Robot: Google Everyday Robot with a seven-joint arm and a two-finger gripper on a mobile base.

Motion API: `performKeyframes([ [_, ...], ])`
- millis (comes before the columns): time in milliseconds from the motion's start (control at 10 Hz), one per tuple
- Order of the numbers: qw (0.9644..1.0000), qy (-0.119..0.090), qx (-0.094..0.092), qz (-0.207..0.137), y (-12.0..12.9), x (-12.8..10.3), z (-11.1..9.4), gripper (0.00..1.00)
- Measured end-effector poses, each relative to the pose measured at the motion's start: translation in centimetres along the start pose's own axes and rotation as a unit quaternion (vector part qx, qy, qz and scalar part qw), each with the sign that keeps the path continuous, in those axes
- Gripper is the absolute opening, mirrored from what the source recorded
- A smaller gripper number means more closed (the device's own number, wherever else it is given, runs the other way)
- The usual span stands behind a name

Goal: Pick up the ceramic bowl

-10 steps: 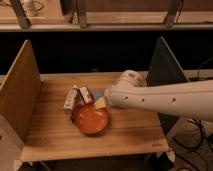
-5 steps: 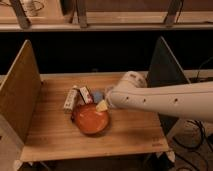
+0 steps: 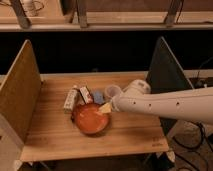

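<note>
orange-red and glossy, the bowl (image 3: 90, 120) sat on the wood table (image 3: 55, 142), a little forward of the middle and well in from both side boards. the gripper (image 3: 106, 107) was at the bowl's back right rim, its pale tip over the edge or touching it, i could not tell which. whether it was wide or narrow could not be told either. the white arm (image 3: 165, 105) ran in from the right, low over the table, its rounded wrist just right of the bowl. behind the bowl lay a short row: a pale packet (image 3: 71, 99) at the left, a darker packet (image 3: 86, 95) beside it, a blue block (image 3: 98, 96), then a small pale cup (image 3: 112, 91) near the wrist, all close to the bowl's far rim.
</note>
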Motion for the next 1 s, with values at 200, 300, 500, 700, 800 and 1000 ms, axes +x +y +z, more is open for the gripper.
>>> performKeyframes([
  [200, 0.9999, 0.013, -0.009, 0.003, 0.5, 1.4, 2.1, 0.80],
  [300, 0.9996, 0.028, -0.008, 0.004, 0.4, 2.4, 3.3, 0.80],
  [500, 0.9987, 0.048, -0.008, 0.016, 0.0, 3.8, 5.1, 0.80],
  [700, 0.9979, 0.061, -0.016, 0.017, 1.0, 3.6, 7.1, 0.80],
  [800, 0.9976, 0.065, -0.020, 0.013, 1.6, 3.3, 7.7, 0.80],
  [1000, 0.9966, 0.077, -0.030, 0.003, 2.8, 2.9, 9.3, 0.80],
])
